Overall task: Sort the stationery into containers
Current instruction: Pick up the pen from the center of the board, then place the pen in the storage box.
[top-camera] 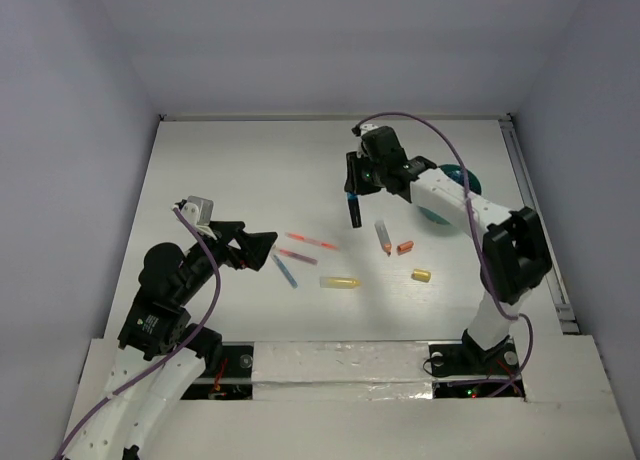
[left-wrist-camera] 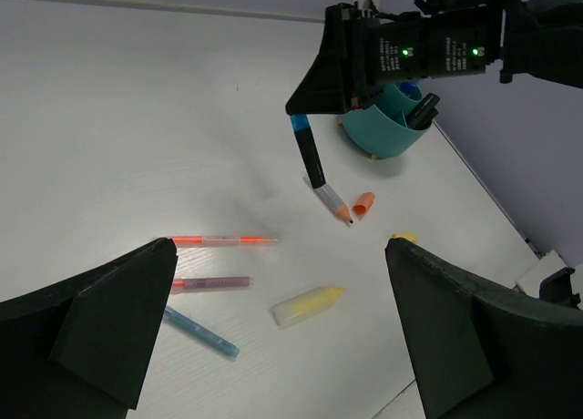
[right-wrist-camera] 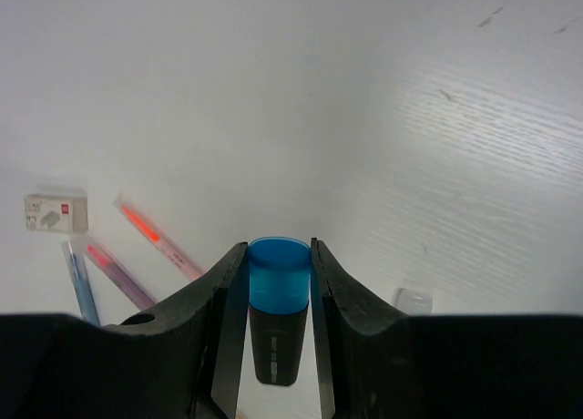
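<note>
My right gripper (top-camera: pixel 352 185) is shut on a black marker with a blue cap (top-camera: pixel 353 211) and holds it hanging tip down above the table; the wrist view shows the blue cap (right-wrist-camera: pixel 278 273) pinched between the fingers. The teal cup (top-camera: pixel 447 193) stands behind that arm, partly hidden; in the left wrist view the cup (left-wrist-camera: pixel 378 127) holds a black marker (left-wrist-camera: pixel 422 111). My left gripper (top-camera: pixel 262 245) is open and empty above the loose pens: a red pen (top-camera: pixel 312 241), a purple pen (top-camera: pixel 296 256), a blue pen (top-camera: pixel 285 271) and a yellow highlighter (top-camera: pixel 340 282).
A grey pen with an orange tip (top-camera: pixel 382 235), an orange cap (top-camera: pixel 405 247) and a yellow cap (top-camera: pixel 421 275) lie near the cup. A small white block with a red mark (right-wrist-camera: pixel 55 211) lies beside the pens. Walls close the table's far and side edges.
</note>
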Motion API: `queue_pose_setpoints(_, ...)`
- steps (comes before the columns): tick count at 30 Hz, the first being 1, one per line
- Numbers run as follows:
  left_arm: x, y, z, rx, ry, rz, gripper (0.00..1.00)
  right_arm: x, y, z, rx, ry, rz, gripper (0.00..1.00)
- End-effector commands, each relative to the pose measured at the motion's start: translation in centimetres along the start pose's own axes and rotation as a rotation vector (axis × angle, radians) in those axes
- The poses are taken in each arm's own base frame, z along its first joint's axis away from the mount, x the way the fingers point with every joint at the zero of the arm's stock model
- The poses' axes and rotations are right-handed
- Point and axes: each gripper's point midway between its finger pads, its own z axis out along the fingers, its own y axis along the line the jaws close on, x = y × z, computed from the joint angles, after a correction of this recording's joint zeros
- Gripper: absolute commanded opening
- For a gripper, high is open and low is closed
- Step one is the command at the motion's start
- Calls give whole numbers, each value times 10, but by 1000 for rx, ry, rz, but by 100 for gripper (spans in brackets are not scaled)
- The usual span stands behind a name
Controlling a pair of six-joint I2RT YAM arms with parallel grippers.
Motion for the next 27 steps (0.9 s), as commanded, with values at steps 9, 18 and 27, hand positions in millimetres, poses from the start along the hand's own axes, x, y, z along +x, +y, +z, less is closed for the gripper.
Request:
queue_pose_setpoints(9,-12,-6,0,26,-50,13,99,-80,-104,-149,368,-734,286,18)
queue_pose_setpoints(18,-13,-6,0,22,-55,12,99,-37,-221,-228,721,-985,517,15)
queue_pose_setpoints(27,-13,-6,-1,22,-57,12,99,-27,-242,-243,852,-1054,509,15)
